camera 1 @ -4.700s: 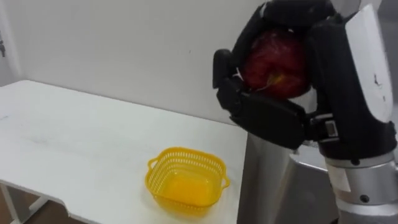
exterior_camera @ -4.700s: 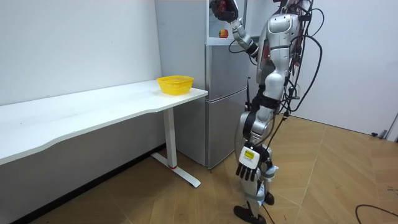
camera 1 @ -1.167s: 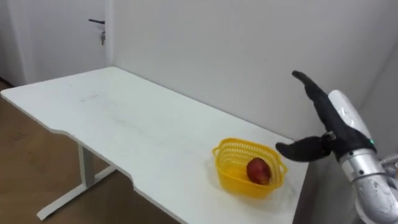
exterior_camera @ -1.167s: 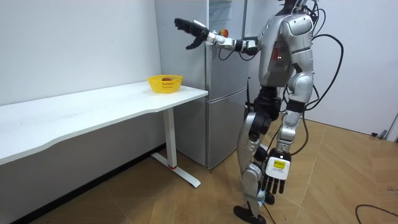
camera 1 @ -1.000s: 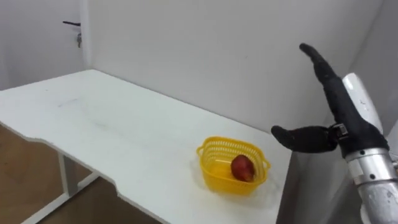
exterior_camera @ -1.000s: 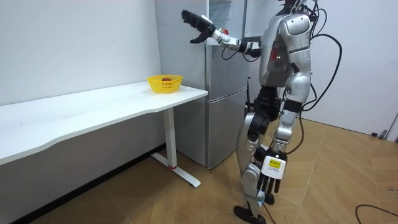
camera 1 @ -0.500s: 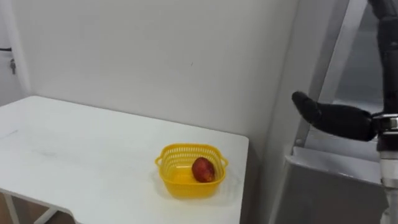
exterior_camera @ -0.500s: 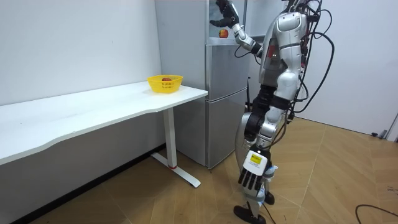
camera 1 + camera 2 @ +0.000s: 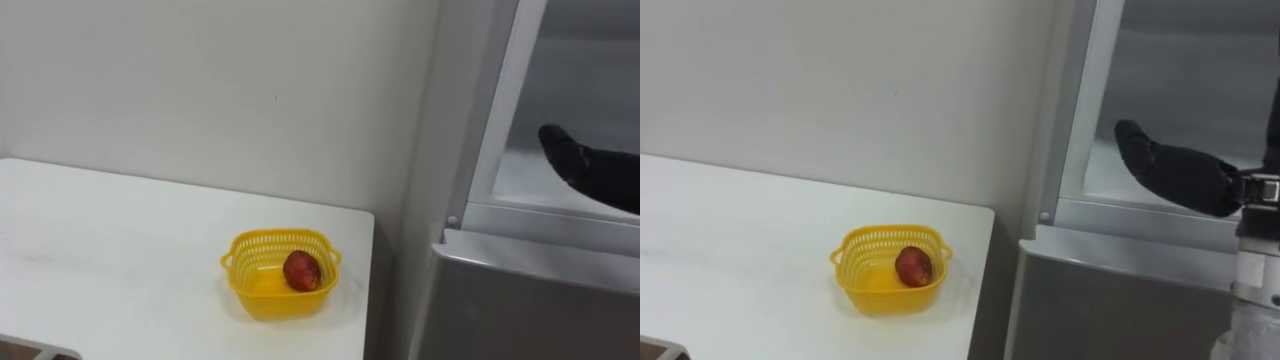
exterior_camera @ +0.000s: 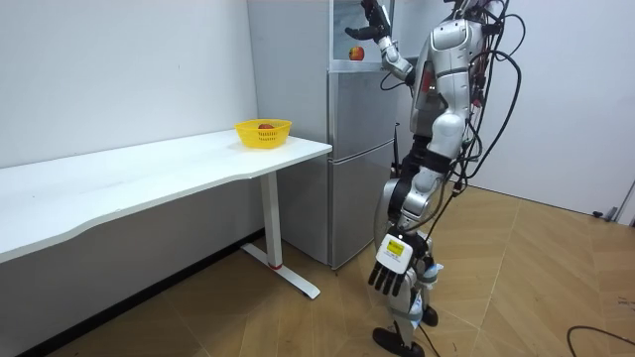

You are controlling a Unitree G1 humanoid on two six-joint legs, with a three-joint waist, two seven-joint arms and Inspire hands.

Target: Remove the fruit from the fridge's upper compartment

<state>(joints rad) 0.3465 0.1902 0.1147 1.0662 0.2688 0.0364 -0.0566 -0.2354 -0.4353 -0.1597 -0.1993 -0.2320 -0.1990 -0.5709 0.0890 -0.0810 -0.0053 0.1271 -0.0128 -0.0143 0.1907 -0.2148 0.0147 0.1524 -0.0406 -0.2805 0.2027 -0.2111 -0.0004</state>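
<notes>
Red-orange fruit (image 10: 355, 53) sits on the shelf of the open upper fridge (image 9: 1140, 216), seen in the room view. The right robot hand (image 9: 1175, 170) is raised in front of that compartment, fingers extended, holding nothing. The fruit lies just below it, toward the room view's left. The left robot hand (image 10: 389, 281) hangs relaxed by the leg, well apart, so the right is judged the reaching hand. One apple (image 9: 301, 271) lies in the yellow basket (image 9: 245, 293) on the worktop (image 9: 120, 250).
</notes>
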